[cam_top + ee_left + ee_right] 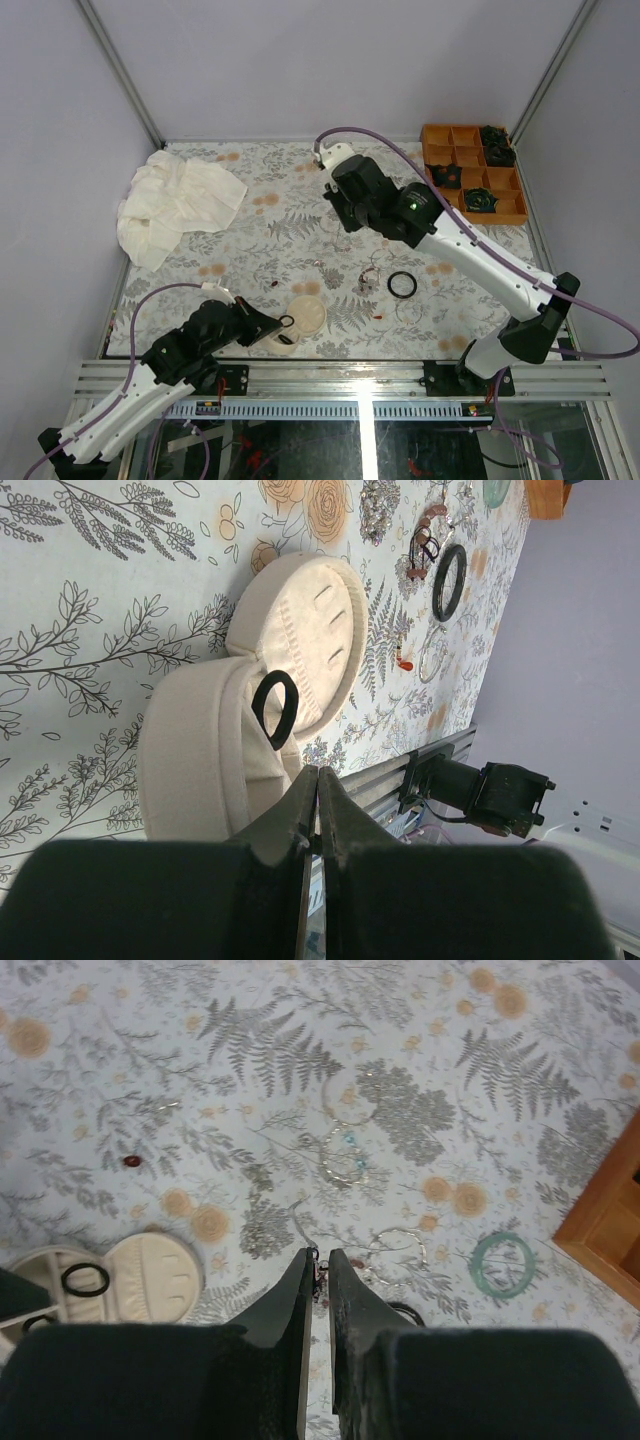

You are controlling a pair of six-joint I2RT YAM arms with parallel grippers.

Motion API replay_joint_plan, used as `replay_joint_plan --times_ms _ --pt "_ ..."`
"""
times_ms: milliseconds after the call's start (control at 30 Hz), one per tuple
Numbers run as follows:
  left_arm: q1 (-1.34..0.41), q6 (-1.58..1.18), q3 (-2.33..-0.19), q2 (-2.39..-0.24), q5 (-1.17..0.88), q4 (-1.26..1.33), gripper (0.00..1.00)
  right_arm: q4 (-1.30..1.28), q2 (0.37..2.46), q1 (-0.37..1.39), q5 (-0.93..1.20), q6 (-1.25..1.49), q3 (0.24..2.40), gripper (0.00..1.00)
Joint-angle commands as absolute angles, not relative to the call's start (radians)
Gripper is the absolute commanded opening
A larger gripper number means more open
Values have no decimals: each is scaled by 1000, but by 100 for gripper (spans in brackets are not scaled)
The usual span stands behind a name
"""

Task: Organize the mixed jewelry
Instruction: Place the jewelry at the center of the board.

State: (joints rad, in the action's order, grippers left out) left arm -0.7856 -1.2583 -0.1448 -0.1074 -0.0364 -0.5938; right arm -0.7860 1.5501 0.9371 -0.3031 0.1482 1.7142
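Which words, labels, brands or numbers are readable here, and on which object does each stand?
No text can be read.
The floral tablecloth, the cream round fabric-covered jewellery box and the orange wooden compartment tray carry no visible writing.
Tiny marks on the white surface past the table edge are too blurred.
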Motion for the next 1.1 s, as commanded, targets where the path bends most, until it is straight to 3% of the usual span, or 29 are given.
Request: replay_joint_plan --times_ms 0,700,900,1067 --pt "-793 -1243 -57 -106 -24 -634 1 -796 1508 867 -374 114 1739 2" --pt "-793 -1232 -74 -123 -21 -634 1 -594 1571 634 -213 128 1503 0" --pt "-793 -1232 -74 -123 -22 -634 1 -556 1578 634 -174 162 1421 15" --pt "-793 -1231 -74 -121 -23 -635 1 -544 1573 634 -168 184 1354 42"
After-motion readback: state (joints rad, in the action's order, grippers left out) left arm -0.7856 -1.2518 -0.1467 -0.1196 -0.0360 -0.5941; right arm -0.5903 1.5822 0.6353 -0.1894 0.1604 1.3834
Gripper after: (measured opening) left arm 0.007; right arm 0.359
